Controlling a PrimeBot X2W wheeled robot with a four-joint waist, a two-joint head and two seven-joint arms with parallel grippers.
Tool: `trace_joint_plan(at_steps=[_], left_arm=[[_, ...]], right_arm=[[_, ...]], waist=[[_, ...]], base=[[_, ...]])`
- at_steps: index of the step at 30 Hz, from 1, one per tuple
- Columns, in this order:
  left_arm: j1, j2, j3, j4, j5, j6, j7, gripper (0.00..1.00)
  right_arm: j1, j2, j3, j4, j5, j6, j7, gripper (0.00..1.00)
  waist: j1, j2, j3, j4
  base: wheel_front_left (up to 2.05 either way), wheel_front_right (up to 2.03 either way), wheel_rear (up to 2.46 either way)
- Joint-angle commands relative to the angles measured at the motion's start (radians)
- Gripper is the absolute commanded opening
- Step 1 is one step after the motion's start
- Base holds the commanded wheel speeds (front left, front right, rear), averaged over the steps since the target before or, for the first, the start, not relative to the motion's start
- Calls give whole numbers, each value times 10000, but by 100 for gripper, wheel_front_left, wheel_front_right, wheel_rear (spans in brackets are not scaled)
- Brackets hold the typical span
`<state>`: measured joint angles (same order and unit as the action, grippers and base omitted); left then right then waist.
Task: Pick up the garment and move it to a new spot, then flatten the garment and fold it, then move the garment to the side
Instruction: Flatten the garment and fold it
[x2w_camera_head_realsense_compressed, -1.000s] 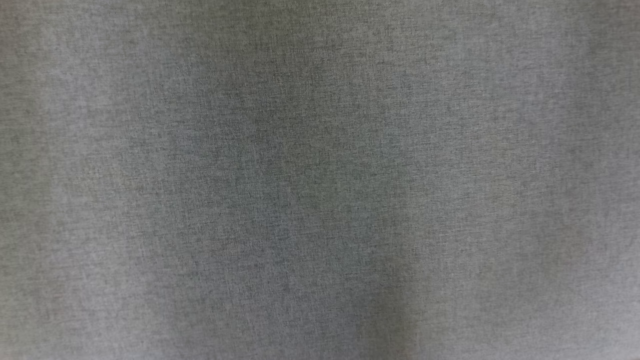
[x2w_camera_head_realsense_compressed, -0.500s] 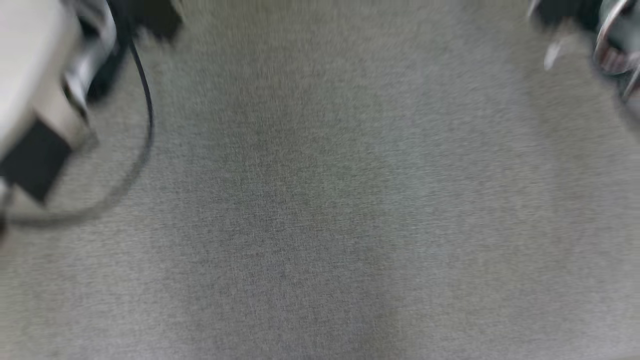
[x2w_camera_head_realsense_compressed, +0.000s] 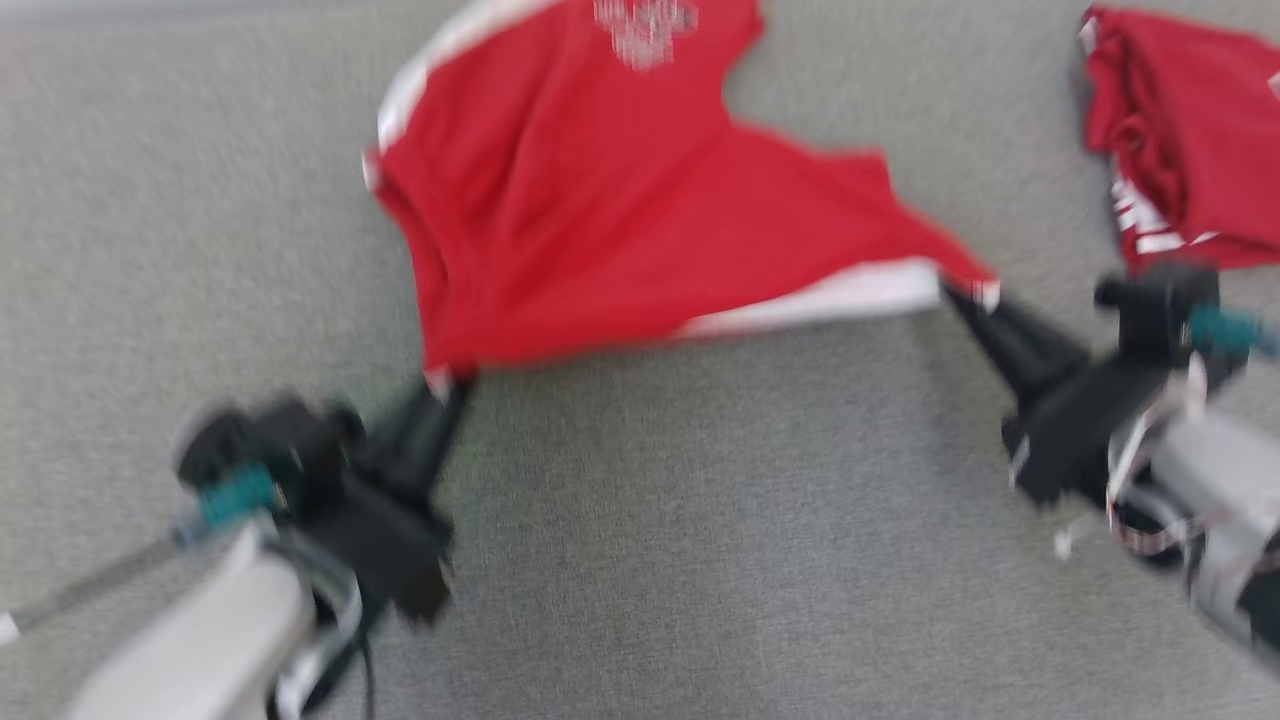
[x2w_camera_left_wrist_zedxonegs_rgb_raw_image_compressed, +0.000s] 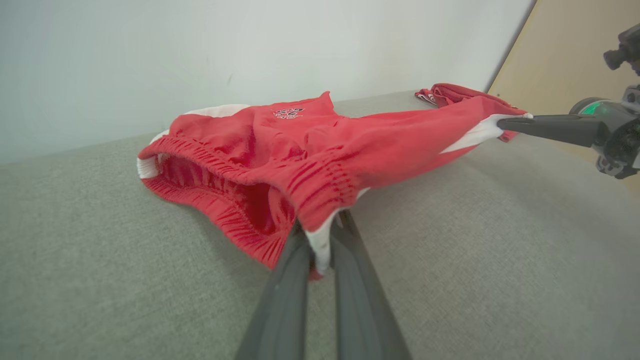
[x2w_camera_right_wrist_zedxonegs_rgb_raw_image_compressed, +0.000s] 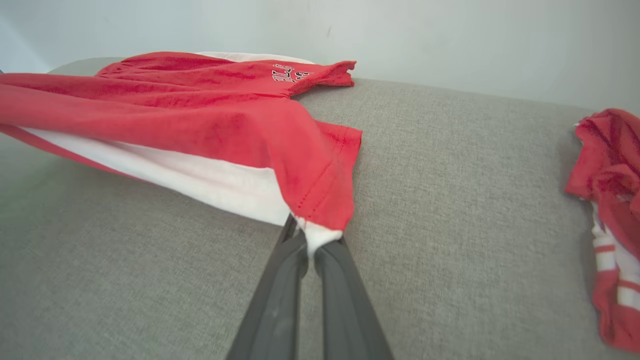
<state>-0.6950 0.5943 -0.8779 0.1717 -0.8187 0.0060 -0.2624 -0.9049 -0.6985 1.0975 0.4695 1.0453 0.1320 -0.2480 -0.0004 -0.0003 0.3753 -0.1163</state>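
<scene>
Grey fabric surface (x2w_camera_head_realsense_compressed: 640, 580) w/ pale wall (x2w_camera_left_wrist_zedxonegs_rgb_raw_image_compressed: 200, 60) behind. Red garment (x2w_camera_head_realsense_compressed: 600, 200) w/ white side stripes lies spread mid-surface, its near edge stretched btwn both arms & lifted a bit. Second red garment (x2w_camera_head_realsense_compressed: 1180, 140) sits bunched at far right, apart from it. Left gripper (x2w_camera_left_wrist_zedxonegs_rgb_raw_image_compressed: 320, 252) is clamped on the waistband corner; right gripper (x2w_camera_right_wrist_zedxonegs_rgb_raw_image_compressed: 309, 240) is clamped on the white hem corner.

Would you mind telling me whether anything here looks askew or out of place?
The shorts are rumpled and skewed, pulled between the left gripper at the waistband and right gripper at a leg hem.
</scene>
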Motion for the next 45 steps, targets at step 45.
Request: trace_joint_plan(at_steps=[45], left_arm=[[3055,-1046,226,-624,299,-711,34,0]], right_arm=[[5733,263,-6307,-3292,-2591,-32,3061,0]], waist=[[4,3,-1844,1065]], base=[[0,0,0]])
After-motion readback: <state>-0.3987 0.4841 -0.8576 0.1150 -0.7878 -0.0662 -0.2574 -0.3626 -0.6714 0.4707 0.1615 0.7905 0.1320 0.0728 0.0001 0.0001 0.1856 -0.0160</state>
